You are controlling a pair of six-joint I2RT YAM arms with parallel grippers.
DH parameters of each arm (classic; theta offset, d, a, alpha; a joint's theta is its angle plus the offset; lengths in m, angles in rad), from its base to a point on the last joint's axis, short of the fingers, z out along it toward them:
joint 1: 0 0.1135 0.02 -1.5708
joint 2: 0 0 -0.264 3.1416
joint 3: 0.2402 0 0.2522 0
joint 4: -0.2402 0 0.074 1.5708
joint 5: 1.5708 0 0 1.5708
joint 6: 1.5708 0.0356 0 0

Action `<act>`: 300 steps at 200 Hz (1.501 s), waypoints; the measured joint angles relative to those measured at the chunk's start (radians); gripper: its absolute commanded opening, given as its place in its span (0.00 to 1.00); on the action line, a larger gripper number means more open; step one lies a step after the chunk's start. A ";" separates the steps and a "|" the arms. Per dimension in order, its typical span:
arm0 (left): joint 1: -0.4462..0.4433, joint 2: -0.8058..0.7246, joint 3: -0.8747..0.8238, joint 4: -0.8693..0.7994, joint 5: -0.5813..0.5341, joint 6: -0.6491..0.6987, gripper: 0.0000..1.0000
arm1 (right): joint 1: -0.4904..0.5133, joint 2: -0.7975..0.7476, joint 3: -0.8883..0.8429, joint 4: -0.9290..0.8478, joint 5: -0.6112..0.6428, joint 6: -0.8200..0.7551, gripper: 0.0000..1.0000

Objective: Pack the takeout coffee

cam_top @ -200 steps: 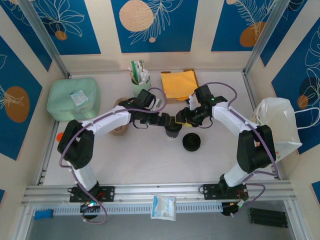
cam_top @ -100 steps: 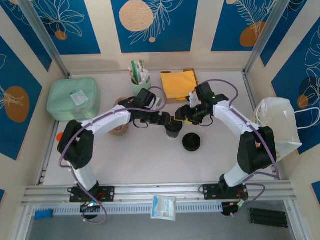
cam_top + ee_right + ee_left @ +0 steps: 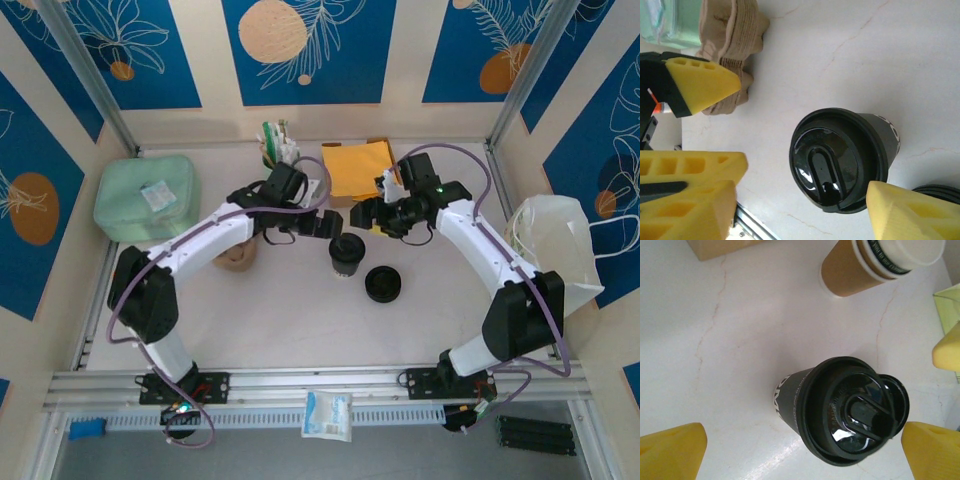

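Note:
The takeout coffee (image 3: pixel 346 255) is a black paper cup with a black lid on it, standing upright and free mid-table. From the left wrist I look down on its lid (image 3: pixel 855 412), and from the right wrist too (image 3: pixel 832 162). My left gripper (image 3: pixel 322 226) hovers just behind and left of it, open, with its yellow fingers far apart on either side of the cup (image 3: pixel 805 452). The right gripper (image 3: pixel 372 218) hangs behind and right of it, also open and holding nothing (image 3: pixel 805 200). Neither touches the cup.
A stack of spare black lids (image 3: pixel 383 284) lies right of the cup. The brown pulp carrier (image 3: pixel 237 258) sits to its left under my left arm. Nested brown cups with white rims (image 3: pixel 880 262) stand behind. An orange envelope (image 3: pixel 357 170), a green box (image 3: pixel 147 197) and a white bag (image 3: pixel 560 250) ring the area.
Both grippers have risen beside the lidded cup. The right one has opened wider. The cup stays standing on its own.

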 measured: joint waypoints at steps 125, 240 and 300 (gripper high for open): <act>0.175 -0.320 -0.013 -0.073 -0.056 0.071 0.99 | -0.028 -0.032 0.201 -0.110 0.183 0.030 0.99; 0.266 -0.508 -0.224 -0.069 -0.056 0.066 0.99 | 0.006 -0.066 0.112 -0.061 0.103 0.170 0.99; 0.283 -0.505 -0.242 -0.053 -0.056 0.040 0.99 | 0.133 -0.070 0.092 -0.078 0.173 0.164 0.86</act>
